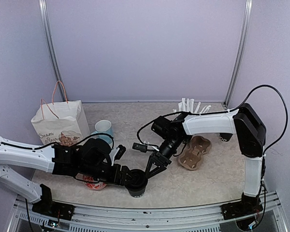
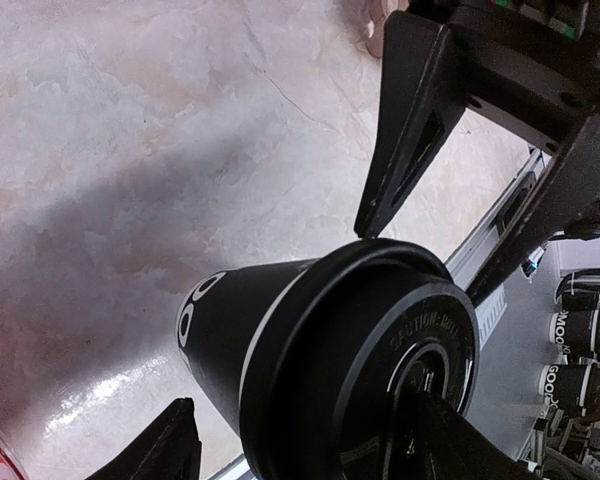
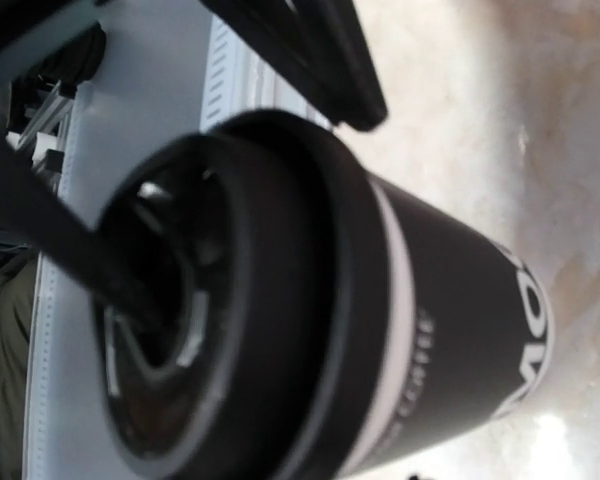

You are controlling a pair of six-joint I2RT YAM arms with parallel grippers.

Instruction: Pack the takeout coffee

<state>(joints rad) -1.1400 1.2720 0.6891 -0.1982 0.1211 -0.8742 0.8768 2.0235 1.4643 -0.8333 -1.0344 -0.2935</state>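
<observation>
Lidded black cup (image 1: 137, 182) stands at near edge of desk (image 1: 198, 186); L hand (image 1: 128, 176) flanks its body, can't tell if clamped. R hand (image 1: 152, 170), fingers apart, is at the lid's right edge; farther back: cardboard carrier (image 1: 195, 152), blue mug (image 1: 104, 128), paper bag (image 1: 60, 123).

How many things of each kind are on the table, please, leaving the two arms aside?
Black paper cup: 2
Light blue mug: 1
Printed paper bag with handles: 1
Cardboard cup carrier: 1
Bunch of white straws: 1
Red-and-white round thing, partly hidden: 1
Total: 7
</observation>
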